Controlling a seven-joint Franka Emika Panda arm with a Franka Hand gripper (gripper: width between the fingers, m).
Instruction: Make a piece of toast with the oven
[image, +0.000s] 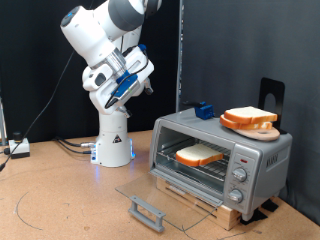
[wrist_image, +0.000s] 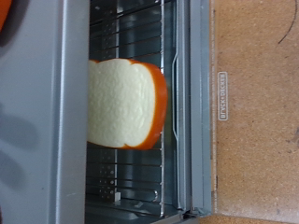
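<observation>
The silver oven (image: 262, 158) stands at the exterior view's right with its glass door (image: 160, 192) dropped open and flat, grey handle (image: 147, 212) in front. The piece of toast (image: 200, 155) lies inside on the wire rack. In the wrist view the toast (wrist_image: 126, 103) lies on the rack (wrist_image: 131, 187) beside the oven's grey top (wrist_image: 37, 140). My gripper (image: 141, 78) hangs high in the air to the exterior view's left of the oven, well apart from it. Nothing shows between its fingers. The fingers do not show in the wrist view.
A round wooden plate (image: 262, 130) with two stacked bread-like slices (image: 248, 116) sits on top of the oven, next to a small blue object (image: 205, 110). A black stand (image: 272, 95) is behind the oven. Cables (image: 70, 146) lie by the robot base. The table (image: 60, 200) is brown board.
</observation>
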